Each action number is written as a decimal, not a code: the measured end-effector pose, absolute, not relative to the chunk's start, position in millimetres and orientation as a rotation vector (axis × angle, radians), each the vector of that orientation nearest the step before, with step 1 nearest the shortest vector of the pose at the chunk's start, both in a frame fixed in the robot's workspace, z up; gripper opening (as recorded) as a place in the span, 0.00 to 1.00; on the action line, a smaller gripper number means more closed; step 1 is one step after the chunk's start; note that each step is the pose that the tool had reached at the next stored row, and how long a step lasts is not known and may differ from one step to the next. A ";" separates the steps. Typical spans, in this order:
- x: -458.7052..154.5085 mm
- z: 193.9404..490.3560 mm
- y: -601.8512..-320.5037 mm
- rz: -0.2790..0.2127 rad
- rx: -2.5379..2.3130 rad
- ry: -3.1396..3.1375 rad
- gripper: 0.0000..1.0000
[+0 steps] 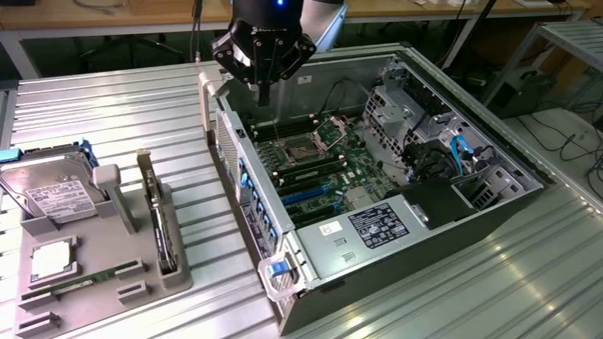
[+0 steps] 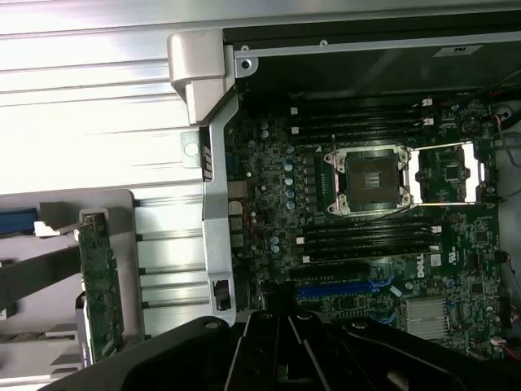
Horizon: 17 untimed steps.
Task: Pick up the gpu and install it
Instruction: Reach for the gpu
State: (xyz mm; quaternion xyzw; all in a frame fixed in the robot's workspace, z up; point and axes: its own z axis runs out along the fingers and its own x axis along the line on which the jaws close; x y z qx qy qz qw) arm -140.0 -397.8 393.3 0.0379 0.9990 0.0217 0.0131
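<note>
A Universal Robots arm's black pincer, fingers pressed together and gripping nothing, hangs in the upper middle of the exterior view. It is above the upper-left corner of an open grey-and-black metal computer case, which lies on its side on a ribbed silver metal tabletop.

The gpu, a thin flat dark circuit card with a silver metal end bracket, has not yet been picked up. It stands on edge in a slot along the right-hand side of a flat grey plastic holder tray at the lower left of the frame. The tray also carries a boxy silver hard drive with a white label and a narrow green memory stick.

From the pincer the card lies down and to the left in the frame, well apart, with the case's near wall and a strip of bare tabletop between them. Its long axis runs from mid-frame toward the lower edge, roughly parallel to that wall, with what looks like the bracket end nearer the pincer.

Inside the case the green motherboard lies exposed, its blue expansion slot apparently unoccupied.
</note>
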 end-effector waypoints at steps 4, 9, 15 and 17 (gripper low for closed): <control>-141.2 393.3 -397.8 0.068 0.118 3.112 0.11; -142.6 393.3 -397.8 0.068 0.118 3.112 0.11; -144.2 393.3 -397.8 0.068 0.118 3.113 0.11; -144.7 393.3 -397.8 0.068 0.118 3.112 0.11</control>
